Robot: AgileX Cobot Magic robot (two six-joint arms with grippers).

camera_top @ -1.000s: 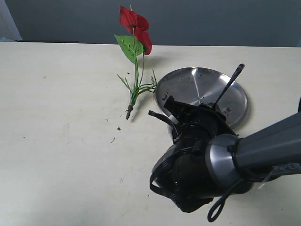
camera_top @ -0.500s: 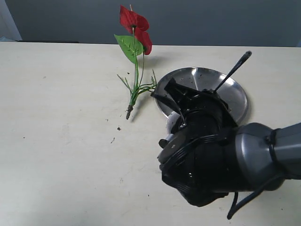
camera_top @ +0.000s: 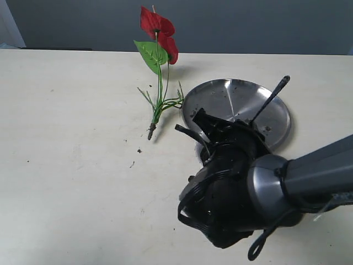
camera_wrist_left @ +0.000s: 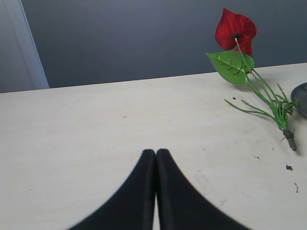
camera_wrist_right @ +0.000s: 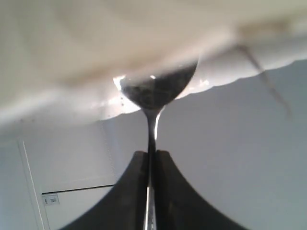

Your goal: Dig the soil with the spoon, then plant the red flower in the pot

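Note:
My right gripper (camera_wrist_right: 151,152) is shut on the thin steel handle of the spoon (camera_wrist_right: 152,125). Its bowl (camera_wrist_right: 156,90) carries dark soil and sits against the scalloped rim of the white pot (camera_wrist_right: 225,67). In the exterior view the right arm's bulk hides the pot, and the spoon's handle end (camera_top: 271,98) pokes up over the steel plate. The red flower (camera_top: 159,26) lies flat on the table left of the plate, also seen as the red flower (camera_wrist_left: 235,29) from the left wrist. My left gripper (camera_wrist_left: 156,151) is shut on nothing, high over bare table.
A round steel plate (camera_top: 226,96) with soil specks lies behind the right arm; its edge (camera_wrist_left: 302,98) shows past the flower's stem. A few soil crumbs (camera_top: 139,150) are scattered near the stem's end. The right arm fills the front right.
Half a second ago the right wrist had rolled and risen, baring part of the white pot, with the handle tip higher. It has now dropped back. The flower has not moved.

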